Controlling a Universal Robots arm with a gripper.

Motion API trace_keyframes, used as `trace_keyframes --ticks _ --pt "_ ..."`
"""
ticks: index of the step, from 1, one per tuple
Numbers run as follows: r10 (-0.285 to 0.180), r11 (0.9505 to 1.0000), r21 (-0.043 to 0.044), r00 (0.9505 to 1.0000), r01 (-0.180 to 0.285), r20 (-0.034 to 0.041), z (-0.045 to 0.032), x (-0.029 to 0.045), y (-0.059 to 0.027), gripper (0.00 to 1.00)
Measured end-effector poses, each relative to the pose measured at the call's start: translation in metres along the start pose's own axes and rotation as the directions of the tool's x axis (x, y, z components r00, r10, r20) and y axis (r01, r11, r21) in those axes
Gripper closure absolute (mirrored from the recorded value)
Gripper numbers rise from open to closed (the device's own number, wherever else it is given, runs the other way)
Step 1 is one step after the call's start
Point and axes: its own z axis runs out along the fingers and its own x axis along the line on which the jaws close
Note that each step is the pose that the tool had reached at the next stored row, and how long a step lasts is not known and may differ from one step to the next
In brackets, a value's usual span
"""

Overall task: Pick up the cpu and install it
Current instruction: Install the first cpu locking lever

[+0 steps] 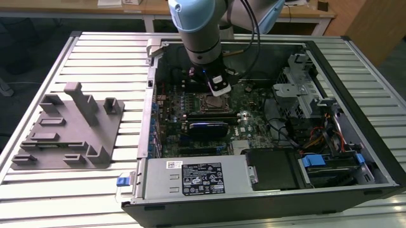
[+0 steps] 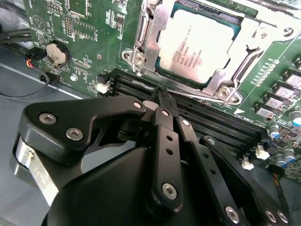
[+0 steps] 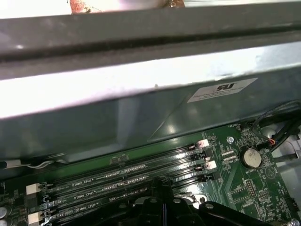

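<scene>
cpu (image 2: 200,40) seen seated in socket (image 2: 155,28) on motherboard (image 2: 80,28), metal frame around it, so install judged largely done. gripper (image 2: 159,94) held just above memory slots (image 2: 211,117) beside socket, jaws clenched together, nothing grasped. arm (image 1: 198,33) reached down into open computer case (image 1: 330,52). grey fixture (image 1: 70,128) left on table (image 1: 38,61) beside case.

- One cpu (image 2: 200,44), seated in the socket.
- One coin cell battery (image 2: 57,52).
- One computer case (image 1: 266,199).
- One grey fixture block (image 1: 66,130).
</scene>
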Motion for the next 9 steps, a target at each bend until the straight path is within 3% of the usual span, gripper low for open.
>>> trace_keyframes --ticks 9 --pt "-0.007 0.9999 0.012 1.0 0.007 0.0014 0.0019 -0.0014 -0.0001 0.89"
